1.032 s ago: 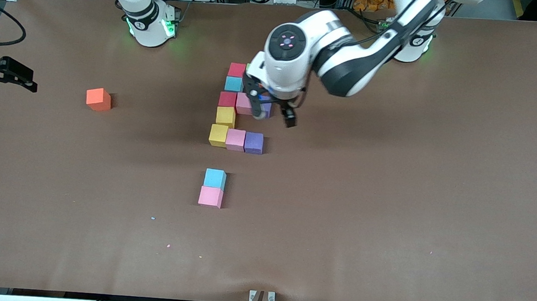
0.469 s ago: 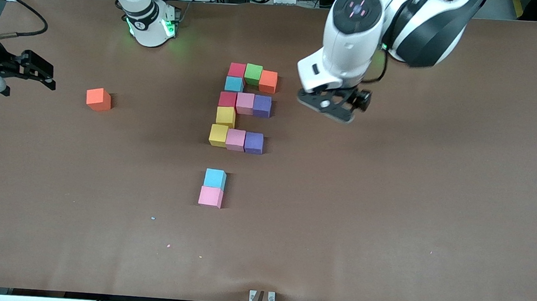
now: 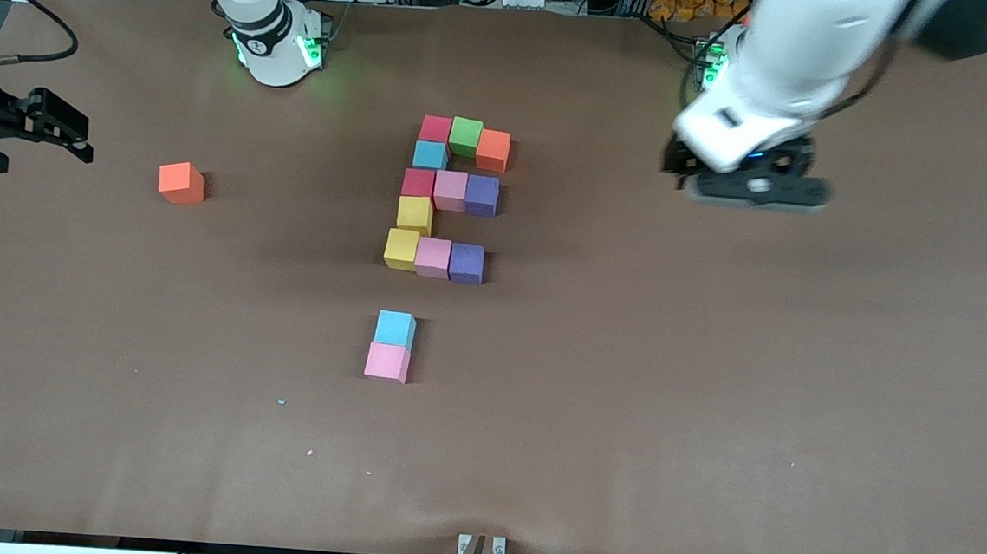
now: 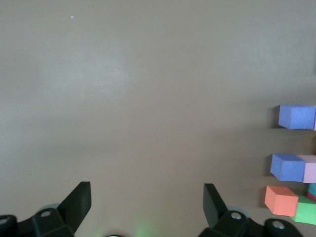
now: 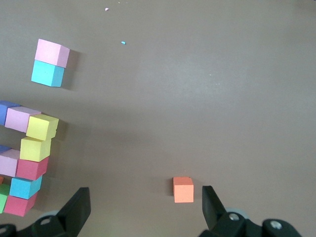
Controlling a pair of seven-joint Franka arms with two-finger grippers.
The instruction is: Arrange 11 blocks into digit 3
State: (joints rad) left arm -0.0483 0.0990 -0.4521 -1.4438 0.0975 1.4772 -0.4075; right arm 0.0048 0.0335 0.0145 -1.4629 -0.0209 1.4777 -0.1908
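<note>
Both hands are spread wide and hold nothing. My left hand (image 3: 752, 186) hangs over bare table (image 3: 713, 371) toward the left arm's end, well apart from the blocks; my right hand (image 3: 31, 119) hangs over the table edge at the right arm's end.

At the table's middle the digit 3 (image 3: 447, 200) stands built of touching cubes. Its row farthest from the front camera is a crimson block (image 3: 435, 128), a green block (image 3: 466, 135) and an orange block (image 3: 493, 149). A blue block (image 3: 429, 154) joins that row to the middle one: a second crimson block (image 3: 417, 183), a pink block (image 3: 450, 190), a purple block (image 3: 482, 194). One yellow block (image 3: 414, 214) links down to the nearest row: another yellow block (image 3: 401, 248), a second pink block (image 3: 432, 256), a second purple block (image 3: 466, 262).

Nearer the front camera, apart from the figure, a light blue block (image 3: 394, 328) touches a spare pink block (image 3: 387, 362). A lone orange block (image 3: 181, 182) sits toward the right arm's end.

My right wrist view shows that lone orange block (image 5: 183, 189) between my fingers (image 5: 74, 210), down on the table. My left wrist view catches only the figure's edge, both purple blocks (image 4: 296, 116) and the orange one.
</note>
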